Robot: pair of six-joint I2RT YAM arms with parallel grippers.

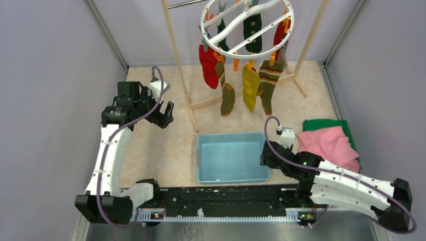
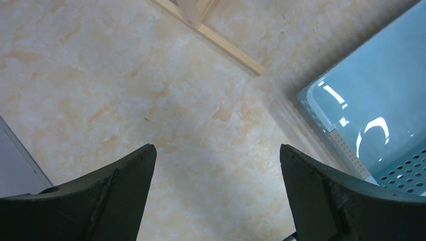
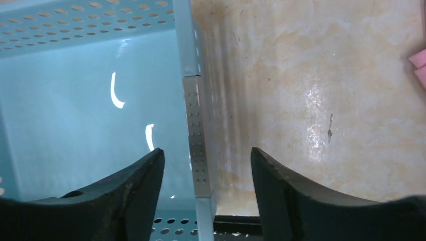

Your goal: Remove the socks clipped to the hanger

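You have one marbled tabletop [image 1: 161, 150], and at its far side one wooden rack [image 1: 181, 65] with one white ring hanger [image 1: 203, 22] hung high on it, right of centre. One blue basket [image 1: 233, 179] sits in the near middle between the arms; the wrist views show its glossy floor catching the light. To its right lie two folded cloths, a pink cloth [image 1: 329, 143] partly on top of a green cloth [image 1: 321, 124].

The socks [image 1: 250, 86] are all on the hanger's clips, off the tabletop. You can count seven: two red, two dark green, one mustard yellow and two olive striped. Whether another hangs behind them at the right, you cannot tell.

Your left hand [image 2: 216, 150] is above bare tabletop left of the rack's foot, spread wide, holding nothing. Your right hand [image 3: 207, 153] is spread less wide and holds nothing. It straddles the basket's right wall from above, one finger over the basket, the other over the tabletop.
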